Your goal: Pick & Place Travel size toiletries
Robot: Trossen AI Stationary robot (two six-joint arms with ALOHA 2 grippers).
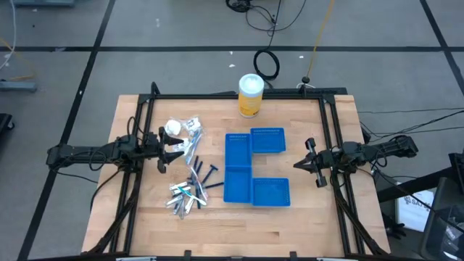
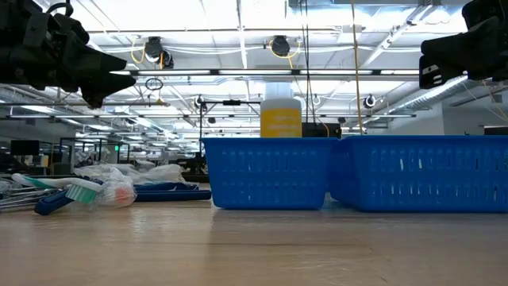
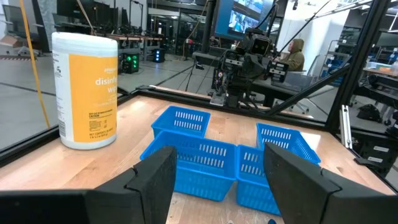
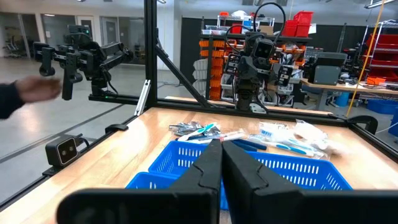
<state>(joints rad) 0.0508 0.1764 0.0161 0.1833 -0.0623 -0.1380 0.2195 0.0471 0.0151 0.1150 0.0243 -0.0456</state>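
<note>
At the left side of the wooden worktop [image 1: 290,225], the left gripper [image 1: 168,147] hovers with its jaws spread wide and holding nothing, just beside the white packets at the top of the travel size toiletries [image 1: 188,174]. That heap of packets, toothbrushes, silvery tubes and dark blue razors lies loose on the worktop, left of the blue mesh trays [image 1: 254,168]. A yellow canister [image 1: 250,95] with a white lid stands upright at the far edge, behind the trays. Right of the trays, the right gripper [image 1: 306,163] hangs above the worktop, jaws closed together on nothing.
</note>
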